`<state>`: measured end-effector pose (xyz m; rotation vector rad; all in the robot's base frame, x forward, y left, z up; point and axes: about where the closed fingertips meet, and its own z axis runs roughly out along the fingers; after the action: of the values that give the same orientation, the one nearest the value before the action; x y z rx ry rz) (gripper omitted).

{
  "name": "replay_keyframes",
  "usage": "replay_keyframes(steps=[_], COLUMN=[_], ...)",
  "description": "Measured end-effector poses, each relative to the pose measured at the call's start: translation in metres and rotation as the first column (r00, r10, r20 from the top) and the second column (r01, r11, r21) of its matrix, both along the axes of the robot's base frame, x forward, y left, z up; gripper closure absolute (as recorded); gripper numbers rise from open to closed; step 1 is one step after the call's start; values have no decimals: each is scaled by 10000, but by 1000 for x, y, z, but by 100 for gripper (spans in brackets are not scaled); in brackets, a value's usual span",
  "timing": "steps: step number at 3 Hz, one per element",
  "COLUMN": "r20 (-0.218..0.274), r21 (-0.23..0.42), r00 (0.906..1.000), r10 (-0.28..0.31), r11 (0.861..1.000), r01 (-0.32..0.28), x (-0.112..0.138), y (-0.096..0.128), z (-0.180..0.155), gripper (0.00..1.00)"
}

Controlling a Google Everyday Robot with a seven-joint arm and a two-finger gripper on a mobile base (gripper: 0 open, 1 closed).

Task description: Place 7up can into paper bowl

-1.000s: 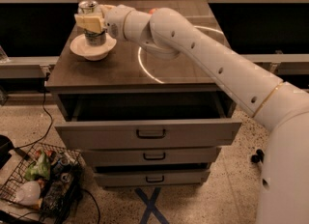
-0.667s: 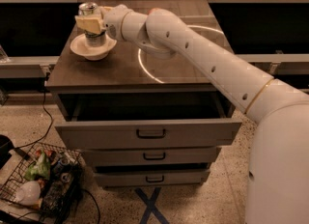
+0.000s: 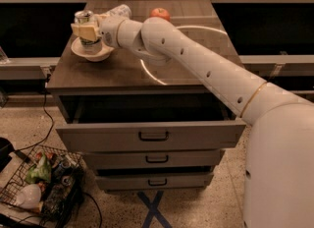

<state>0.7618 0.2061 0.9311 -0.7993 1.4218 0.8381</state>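
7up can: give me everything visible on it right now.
The small silver-white aluminium 7up can stands upright, silver top up. Its lower end sits inside the rim of the shallow cream-white paper bowl, at the back left of the brown wooden cabinet top. The end effector is shut on the can's middle, with its tan pads crossing the body and hiding most of the label. Whether the base rests on the bowl's floor is hidden.

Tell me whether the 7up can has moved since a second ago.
Yes. The 7up can, held by the pincer, has sunk lower into the paper bowl.
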Motion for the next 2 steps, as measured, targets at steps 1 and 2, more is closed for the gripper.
replay_keyframes(steps=[1, 2], r20=[0, -1], r21=[4, 7], r00=[10000, 10000], r10=[52, 82], r11=[10000, 10000], r01=[-52, -82], x=[-1, -2], y=[4, 6], z=[0, 0], gripper=[74, 51])
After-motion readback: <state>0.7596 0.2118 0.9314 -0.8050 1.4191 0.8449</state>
